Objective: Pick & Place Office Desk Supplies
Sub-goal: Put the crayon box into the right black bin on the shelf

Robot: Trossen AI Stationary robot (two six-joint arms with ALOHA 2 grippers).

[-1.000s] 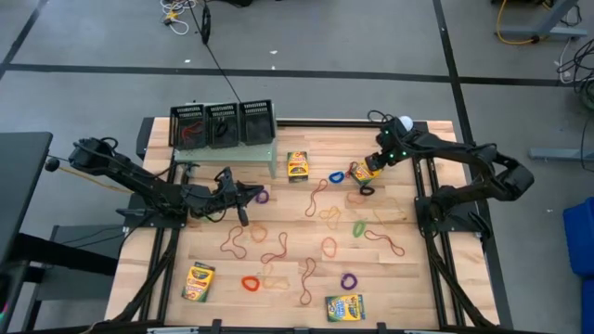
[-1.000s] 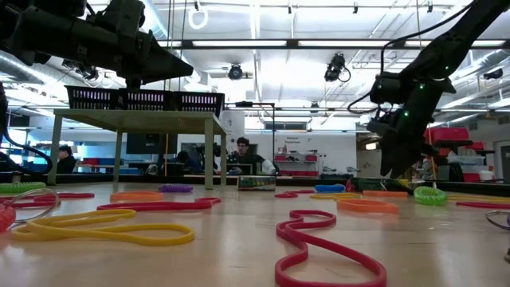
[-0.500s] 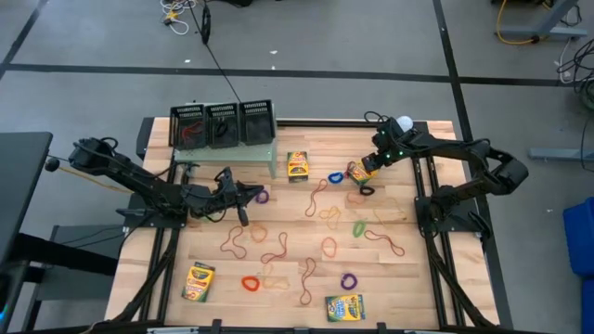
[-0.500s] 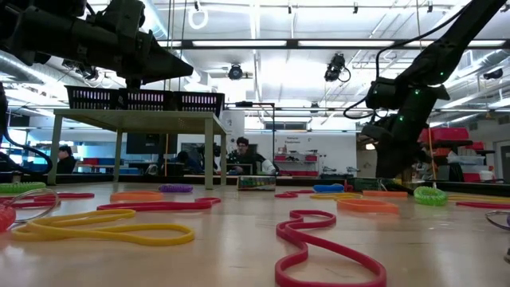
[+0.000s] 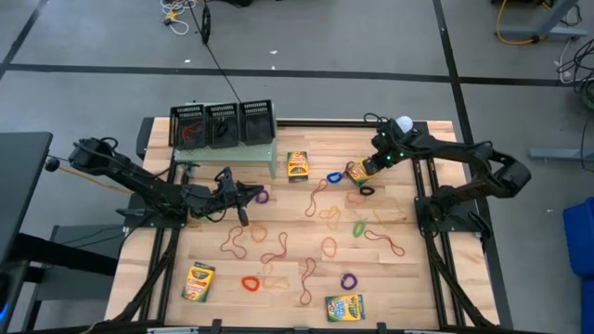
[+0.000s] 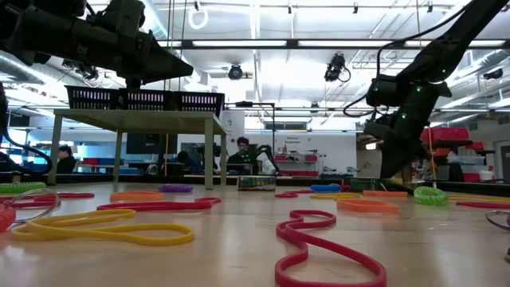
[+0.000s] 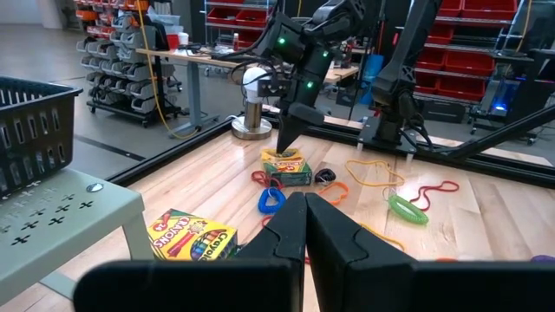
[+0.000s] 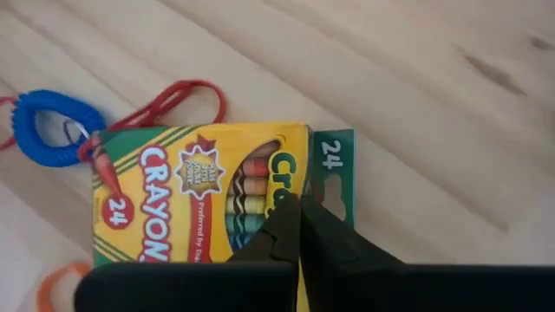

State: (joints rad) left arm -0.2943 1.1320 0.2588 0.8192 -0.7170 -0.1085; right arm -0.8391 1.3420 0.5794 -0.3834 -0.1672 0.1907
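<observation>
A yellow-and-green crayon box (image 8: 208, 195) lies flat at the table's far right, also seen in the high view as a crayon box (image 5: 358, 173). My right gripper (image 8: 299, 215) points steeply down over its top face, fingers shut on its thin end flap. My left gripper (image 7: 303, 221) hangs level above the table's left-centre (image 5: 243, 193), shut and holding nothing. Another crayon box (image 5: 297, 165) lies by the stand, and two more crayon boxes (image 5: 200, 281) lie near the front edge. Coloured rubber bands (image 5: 320, 218) are scattered over the wood. Three black mesh trays (image 5: 223, 123) sit on the pale green stand. My right gripper's shut fingertips (image 7: 286, 146) hold the crayon box from above by its end flap. The box lies flat on the table.
A white globe on a grey base (image 5: 404, 122) stands just behind my right gripper. The pale green stand (image 5: 255, 154) takes up the far left. A blue coil band (image 8: 48, 134) and a red band (image 8: 178, 100) lie right beside the box. People sit beyond the table.
My right gripper has tipped and rolled a little over the crayon box and has shut its fingers on the box's thin end flap. The box has shifted a little to the left. My left arm has kept still.
</observation>
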